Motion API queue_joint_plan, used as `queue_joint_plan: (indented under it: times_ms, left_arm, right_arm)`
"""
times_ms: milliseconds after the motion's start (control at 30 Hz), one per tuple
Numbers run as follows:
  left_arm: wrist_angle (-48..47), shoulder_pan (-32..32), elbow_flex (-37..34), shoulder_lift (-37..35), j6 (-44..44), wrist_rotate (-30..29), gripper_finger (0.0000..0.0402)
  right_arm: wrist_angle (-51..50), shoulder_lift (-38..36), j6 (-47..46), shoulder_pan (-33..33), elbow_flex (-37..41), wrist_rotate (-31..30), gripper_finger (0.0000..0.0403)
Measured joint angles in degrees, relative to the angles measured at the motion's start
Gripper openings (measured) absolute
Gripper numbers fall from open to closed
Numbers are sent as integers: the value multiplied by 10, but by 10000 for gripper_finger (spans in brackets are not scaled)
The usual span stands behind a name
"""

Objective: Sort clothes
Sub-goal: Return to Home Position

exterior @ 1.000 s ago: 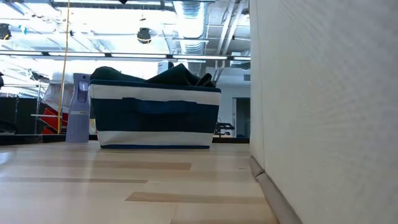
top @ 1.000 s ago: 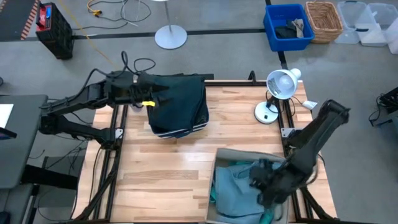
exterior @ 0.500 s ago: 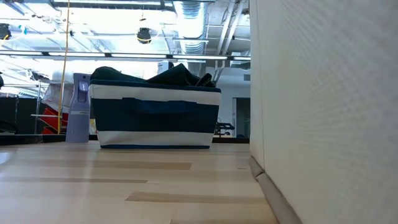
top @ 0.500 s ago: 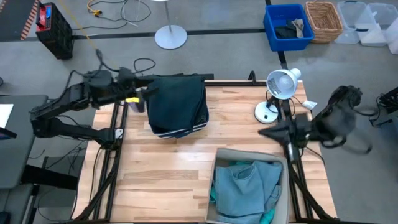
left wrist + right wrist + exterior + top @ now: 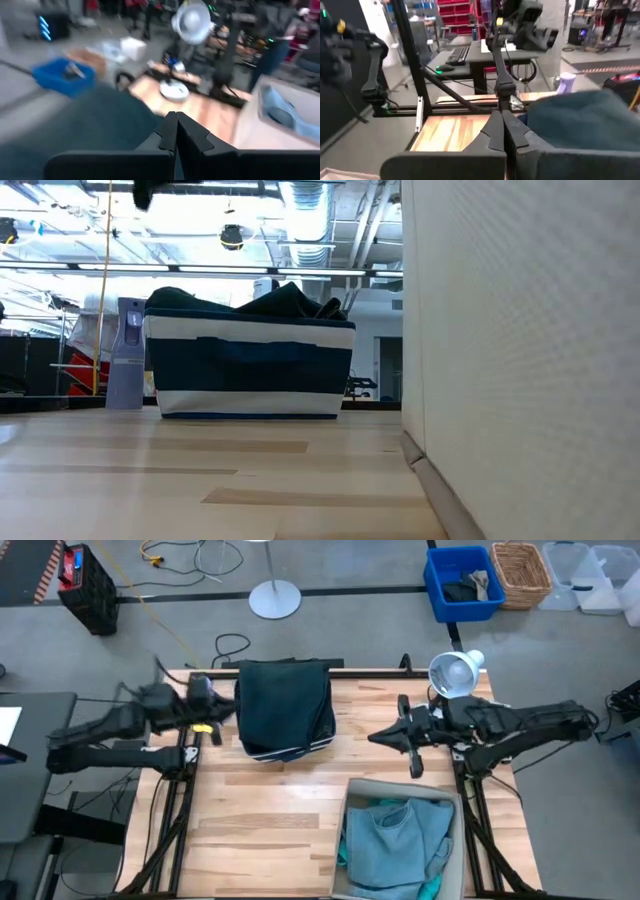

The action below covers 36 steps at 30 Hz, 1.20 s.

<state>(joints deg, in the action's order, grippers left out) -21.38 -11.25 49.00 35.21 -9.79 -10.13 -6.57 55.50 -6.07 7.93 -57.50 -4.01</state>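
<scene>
High view: left claw (image 5: 226,708) just beside left rim of teal bin (image 5: 288,751); dark garments (image 5: 285,700) fill bin. Right claw (image 5: 383,737) over desk (image 5: 260,810), between bin and beige box (image 5: 352,802); pale grey-blue garment (image 5: 395,835) lies in box.

Low view: dark garments heaped above bin rim; no claw identifiable.

Left wrist view: fingers pressed together, nothing held; dark garments close ahead.

Right wrist view: fingers together, empty; dark garments ahead, apart.

Judgement: pale garment left to grasp; each arm's retreat leads away from clothes.

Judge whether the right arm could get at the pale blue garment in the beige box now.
Probably yes: the right gripper, shut, is just beside the beige box, whose top is open with nothing covering the pale blue garment.
</scene>
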Motion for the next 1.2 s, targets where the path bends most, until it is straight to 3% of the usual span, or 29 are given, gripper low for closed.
queue_joint_plan:
  times_ms: [200,333,567,867,1067,1200]
  left_arm:
    - [128,0,-158,-20,-55,22,1]
    - [145,0,-199,-50,-30,-10,1]
    - [139,-11,-258,-115,5,-9,0]
    - [213,-14,-354,-140,7,-28,0]
    - [203,-14,-369,-174,22,-21,0]
    - [159,-14,-370,-222,24,-6,0]
  right_arm:
    - [127,-61,-63,-51,143,43,1]
    - [80,-162,-85,-66,213,30,0]
    - [89,-334,-76,-100,323,12,0]
    - [203,-369,-33,-100,489,12,0]
    - [202,-400,14,-104,524,32,0]
    - [151,-448,21,-104,532,44,0]
